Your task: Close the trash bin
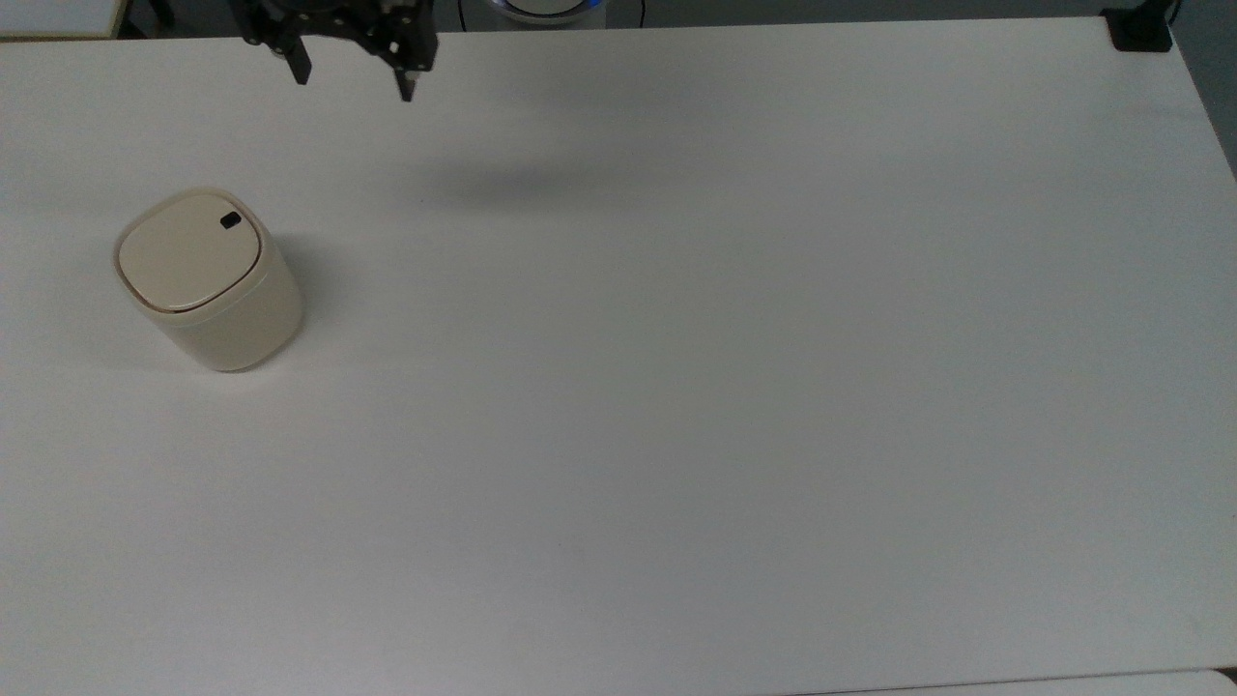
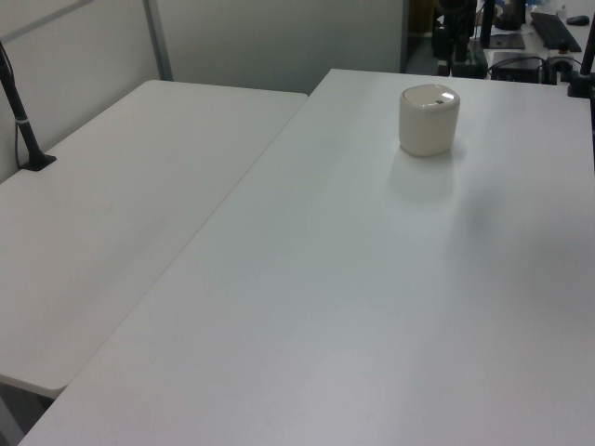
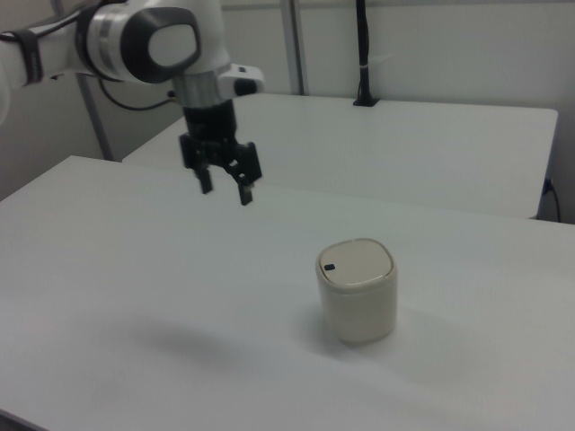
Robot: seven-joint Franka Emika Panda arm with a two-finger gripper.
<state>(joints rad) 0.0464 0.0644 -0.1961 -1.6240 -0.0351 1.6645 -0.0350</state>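
Bin [image 1: 205, 280] upright on the table [image 1: 676, 387], lid flat and shut (black button [image 1: 230, 220] on top), gripper [image 1: 354, 85] well apart above, fingers wide, holding nothing.

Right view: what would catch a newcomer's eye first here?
The cream trash bin, lid down flat, stands alone on the white table. To the right view's left of it, the robot arm's gripper hangs in the air, fingers spread, apart from the bin.
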